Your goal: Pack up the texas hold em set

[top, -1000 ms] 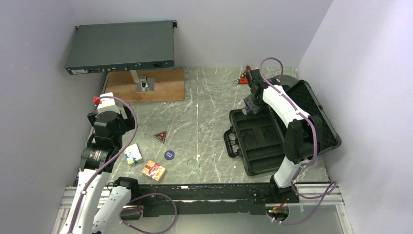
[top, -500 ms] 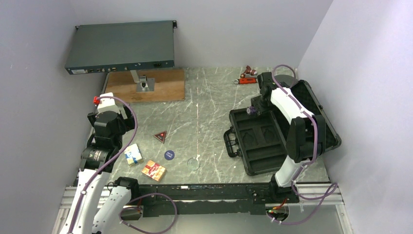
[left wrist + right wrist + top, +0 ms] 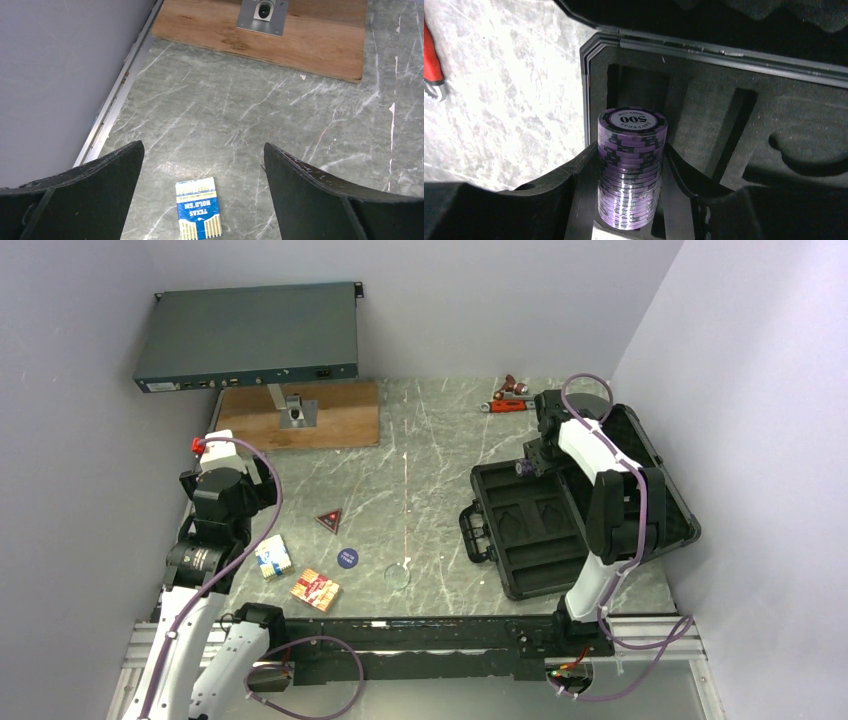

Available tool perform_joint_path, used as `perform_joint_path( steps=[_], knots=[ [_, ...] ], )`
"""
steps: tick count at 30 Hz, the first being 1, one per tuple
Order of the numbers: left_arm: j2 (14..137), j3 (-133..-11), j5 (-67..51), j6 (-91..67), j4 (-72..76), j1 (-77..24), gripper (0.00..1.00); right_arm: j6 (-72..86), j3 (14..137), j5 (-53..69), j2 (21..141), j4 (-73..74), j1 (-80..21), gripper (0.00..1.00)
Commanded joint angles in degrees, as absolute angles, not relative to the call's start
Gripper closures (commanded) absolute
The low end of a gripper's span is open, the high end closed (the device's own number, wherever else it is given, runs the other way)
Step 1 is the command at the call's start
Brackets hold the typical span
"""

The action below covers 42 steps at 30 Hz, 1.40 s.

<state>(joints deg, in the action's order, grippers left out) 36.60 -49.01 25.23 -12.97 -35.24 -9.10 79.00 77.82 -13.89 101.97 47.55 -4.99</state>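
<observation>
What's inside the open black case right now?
Only foam with empty slots shows in the case. The purple chip stack hangs above it in the right fingers. The arm hides part.

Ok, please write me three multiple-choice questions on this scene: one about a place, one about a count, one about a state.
1. Where is the purple chip stack?
A. in the right gripper, over the open case
B. lying on the table
C. let go in a slot of that case

2. How many card boxes lie on the table?
A. one
B. two
C. three

3. How is the left gripper?
A. shut on a card box
B. shut on the chip stack
C. open, holding nothing

Answers: A, its jaws clamp the stack above the foam; B, the blue-white card box and the red card box; C, its jaws stand wide apart, gripping nothing.
</observation>
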Motion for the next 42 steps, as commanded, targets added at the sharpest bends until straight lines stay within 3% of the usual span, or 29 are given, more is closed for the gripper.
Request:
perform_joint_path(
  steps=[1,16,21,30,33,42],
  knots=[
    [36.8,-50.6,25.1,-13.1,-34.3,-9.1,0.04,76.3,80.3,-17.9,102.3,43.0,-4.5,1.00],
    [37.2,-50.8,24.6,-13.1,-34.3,-9.1,0.04,75.8,80.5,-20.6,104.8,43.0,-3.5,0.99],
    [37.2,-50.8,24.4,-13.0,-34.2,-9.1,0.04,76.0,79.7,-20.2,104.2,41.8,-2.7,0.68],
    [37.3,-50.8,24.7,-13.0,-34.2,-9.1,0.04,73.7,80.0,-17.2,104.7,40.4,-2.3,0.30],
    [37.4,-50.8,24.7,-13.1,-34.2,-9.1,0.04,73.2,79.9,-16.5,104.5,40.2,-2.2,0.25],
    [37.5,-50.8,24.5,-13.0,-34.2,-9.1,0.04,72.1,81.7,-18.0,101.6,44.5,-2.1,0.24]
  ],
)
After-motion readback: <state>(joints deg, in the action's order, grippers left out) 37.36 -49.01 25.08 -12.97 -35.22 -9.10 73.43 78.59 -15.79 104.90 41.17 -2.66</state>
